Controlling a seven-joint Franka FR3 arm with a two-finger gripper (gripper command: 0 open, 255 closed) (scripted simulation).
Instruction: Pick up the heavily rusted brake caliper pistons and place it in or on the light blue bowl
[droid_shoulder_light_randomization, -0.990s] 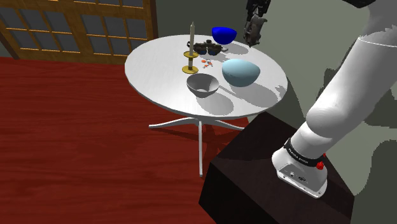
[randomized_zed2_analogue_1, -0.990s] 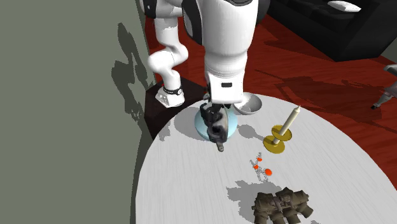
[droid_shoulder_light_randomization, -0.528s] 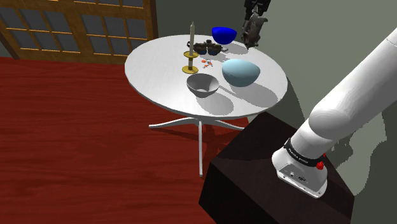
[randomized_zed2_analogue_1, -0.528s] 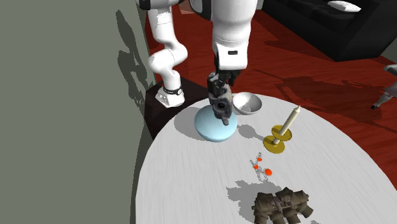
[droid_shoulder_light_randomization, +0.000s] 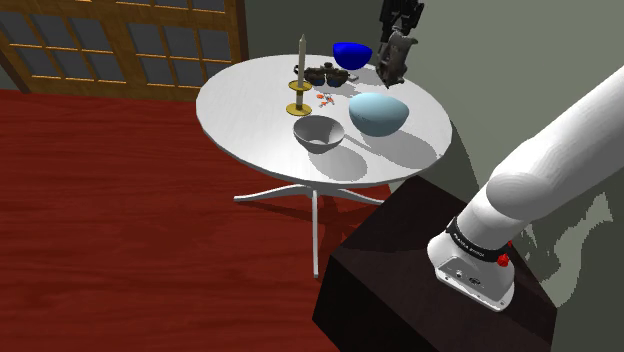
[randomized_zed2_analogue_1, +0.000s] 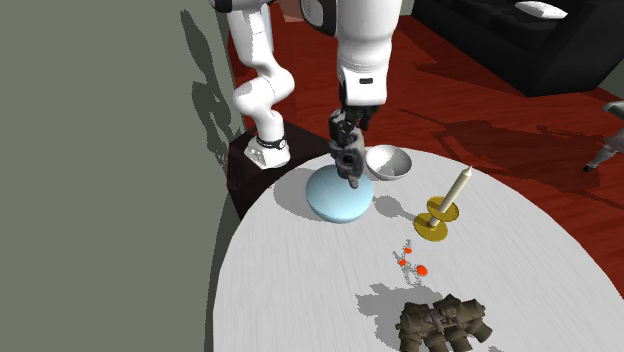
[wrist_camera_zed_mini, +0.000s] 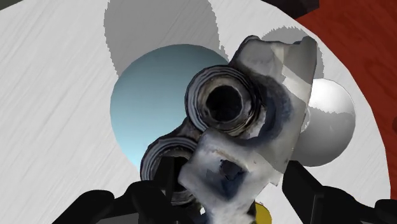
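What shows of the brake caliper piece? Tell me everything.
The brake caliper piece is a lumpy grey-white block mottled with dark patches, with two round ringed bores, one showing a dark hollow. The gripper clasps it, held clear of the white table, roughly over the light blue bowl without touching it.

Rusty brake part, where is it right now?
In the second exterior view the rusty brake part hangs in the gripper above the light blue bowl, left of the grey bowl.
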